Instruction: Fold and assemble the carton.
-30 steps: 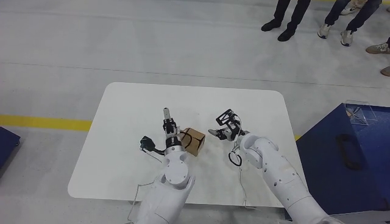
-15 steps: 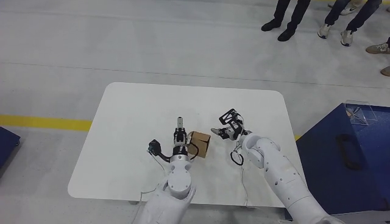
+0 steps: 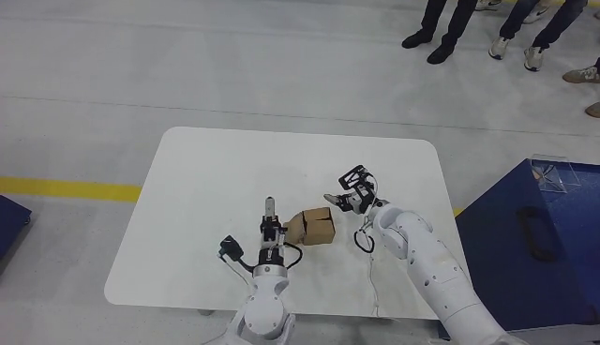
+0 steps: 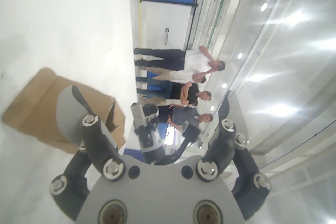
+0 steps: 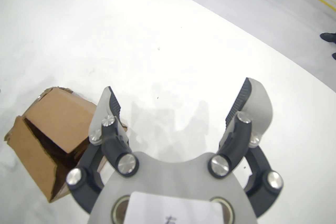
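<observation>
Carton (image 3: 317, 224) on table (image 3: 206, 176), part hidden behind left claw (image 4: 149, 100); left claw spread, right claw (image 5: 178, 86) spread, both empty.

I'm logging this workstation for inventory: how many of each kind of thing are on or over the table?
Brown carton: 1
End effectors: 2, the left end effector and the right end effector, both open
White table: 1
Total: 4

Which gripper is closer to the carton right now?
Left, by a small margin. The left gripper is alongside the carton, open, with one finger next to its side. The right gripper, also open, sits just off a corner on the carton's opposite side.
</observation>
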Robot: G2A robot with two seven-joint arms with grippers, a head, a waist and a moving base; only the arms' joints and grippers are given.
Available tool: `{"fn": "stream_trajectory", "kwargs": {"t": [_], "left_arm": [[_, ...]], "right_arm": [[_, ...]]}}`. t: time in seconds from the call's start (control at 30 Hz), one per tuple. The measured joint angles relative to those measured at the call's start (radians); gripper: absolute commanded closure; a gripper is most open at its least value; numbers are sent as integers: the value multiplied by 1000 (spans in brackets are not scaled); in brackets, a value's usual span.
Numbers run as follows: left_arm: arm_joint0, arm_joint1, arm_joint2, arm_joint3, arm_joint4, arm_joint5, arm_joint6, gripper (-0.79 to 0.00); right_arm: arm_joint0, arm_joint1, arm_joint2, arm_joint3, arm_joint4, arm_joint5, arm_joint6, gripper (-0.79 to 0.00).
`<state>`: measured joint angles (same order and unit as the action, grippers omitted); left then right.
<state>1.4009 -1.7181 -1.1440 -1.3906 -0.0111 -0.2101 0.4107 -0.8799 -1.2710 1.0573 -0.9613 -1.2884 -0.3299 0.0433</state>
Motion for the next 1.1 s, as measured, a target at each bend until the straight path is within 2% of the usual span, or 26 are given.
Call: {"fn": "stream_trajectory", "kwargs": {"t": [0.13, 0.3, 0.57, 0.67, 0.77, 1.1], "left_arm": [[42, 12, 37, -58, -39, -33, -27, -785], [148, 49, 115, -112, -6, -134, -85, -785], [155, 54, 124, -105, -8, -127, -89, -785], [156, 57, 127, -73, -20, -124, -111, -785], [143, 54, 135, -10, -34, -174, -91, -785], [7, 24, 160, 243, -85, -304, 2, -785]], "right_arm": [[-18, 2, 11, -32, 13, -3, -23, -785], [-74, 17, 44, -109, -15, -18, -102, -785], [-92, 19, 45, -125, -17, -32, -96, -785], [-111, 19, 35, -152, -39, -34, -96, -785], [-124, 19, 28, -161, -56, -35, -98, -785], [-122, 10, -9, -142, -104, -29, -107, -785]]}}
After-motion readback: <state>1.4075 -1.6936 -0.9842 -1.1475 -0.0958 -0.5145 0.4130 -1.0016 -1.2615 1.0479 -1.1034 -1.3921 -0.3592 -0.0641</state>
